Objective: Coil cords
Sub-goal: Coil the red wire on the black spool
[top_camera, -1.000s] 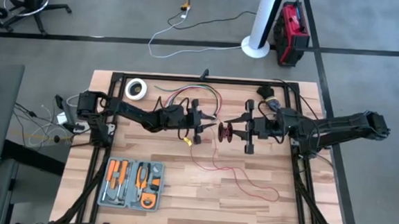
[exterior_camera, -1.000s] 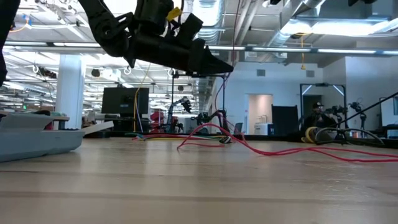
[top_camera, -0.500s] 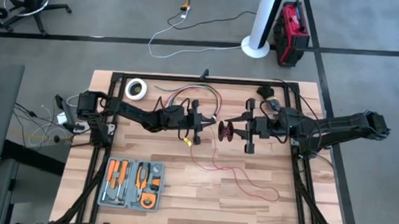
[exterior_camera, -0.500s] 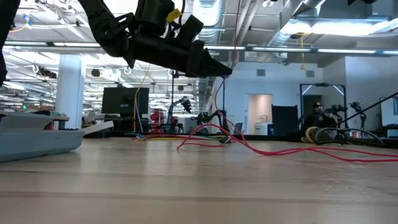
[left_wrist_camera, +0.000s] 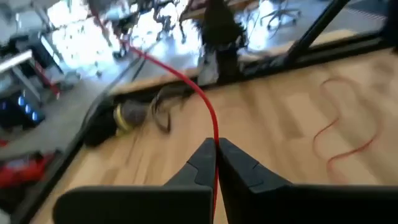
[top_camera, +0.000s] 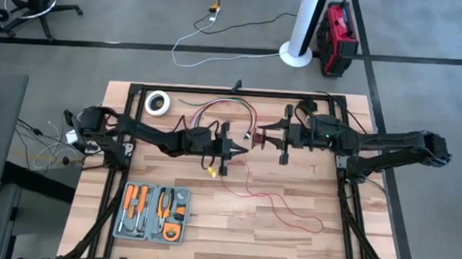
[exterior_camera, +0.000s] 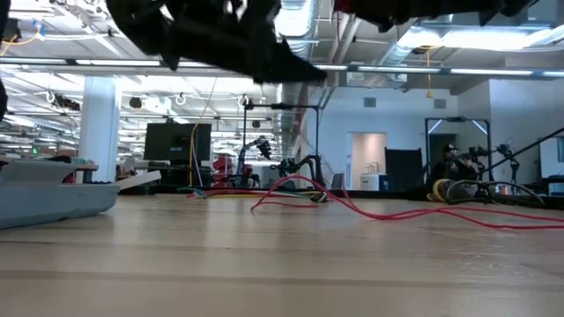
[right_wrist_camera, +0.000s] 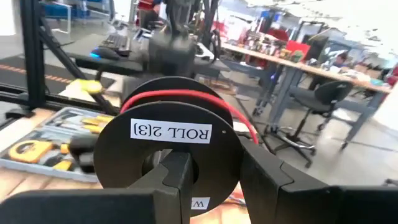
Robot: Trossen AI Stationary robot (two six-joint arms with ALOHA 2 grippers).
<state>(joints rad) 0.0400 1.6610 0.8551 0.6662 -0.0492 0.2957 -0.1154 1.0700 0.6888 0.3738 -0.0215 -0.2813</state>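
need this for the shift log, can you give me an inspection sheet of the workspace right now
surface: wooden table in a black frame.
job's things: thin red wire loose on the table, rising to the left gripper and on to a black spool labelled ROLL 2[3].
clutter: tool tray with orange-handled tools; tape roll; coloured wire bundle.
grippers: left gripper shut on the red wire; right gripper shut on the spool.
cables: white cable on the floor.
surroundings: red case, white post.

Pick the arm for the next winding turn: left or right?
Right, probably. The right gripper is shut on the black spool already carrying red wire, so it can turn it. The left gripper pinches the wire's free run, better suited to guiding.
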